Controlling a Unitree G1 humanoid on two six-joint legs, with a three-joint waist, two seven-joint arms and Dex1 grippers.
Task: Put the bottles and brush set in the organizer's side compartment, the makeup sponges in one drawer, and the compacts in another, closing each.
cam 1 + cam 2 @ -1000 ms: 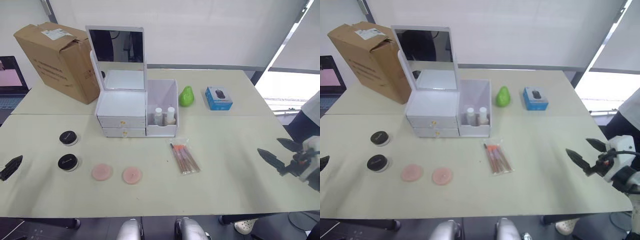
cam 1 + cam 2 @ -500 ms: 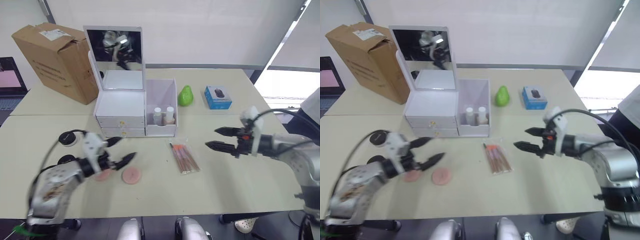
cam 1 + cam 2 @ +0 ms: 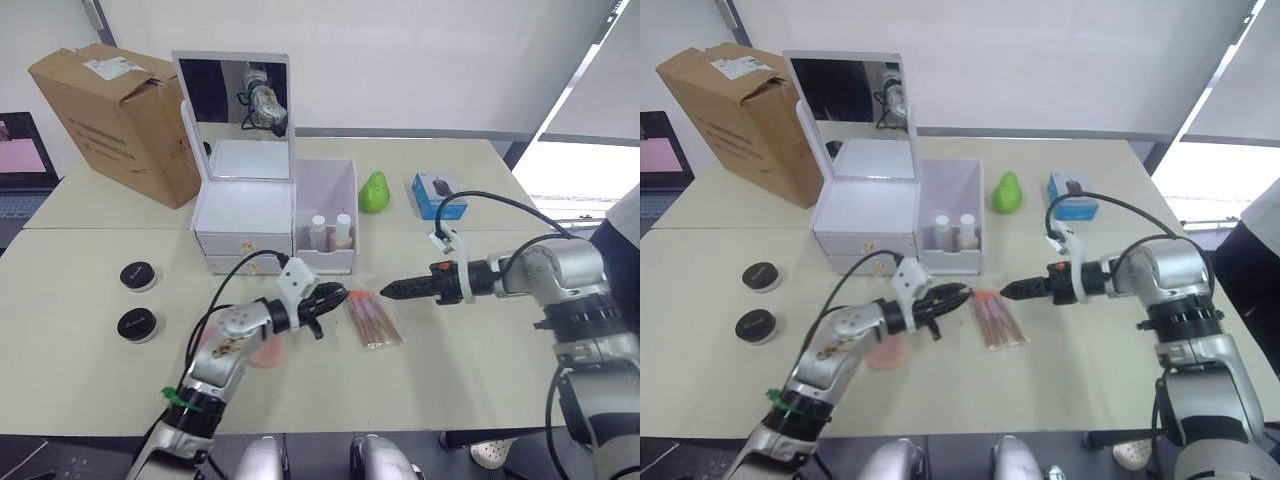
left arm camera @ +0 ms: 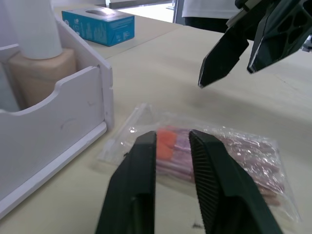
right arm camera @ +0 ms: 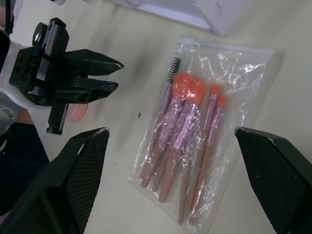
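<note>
- Clear plastic pouch of orange-pink makeup brushes (image 3: pixel 371 318) flat on the pale table (image 3: pixel 480 350), just before the white organizer's tall side bin (image 3: pixel 326 215), two white-capped bottles (image 3: pixel 330 231) already inside.
- Probably light, limp, slippery film; best pinched across the stiff handles.
- Left gripper (image 4: pixel 173 146) narrowly parted, empty, at the pouch's end.
- Right gripper (image 5: pixel 170 180) spread wide, empty, above.
- Pink sponge (image 3: pixel 262 350) partly hidden behind the left arm.

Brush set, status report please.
Brush set flat on table, not gripped. Left claw narrowly open beside it; right claw open above. Bottles already in side compartment.
</note>
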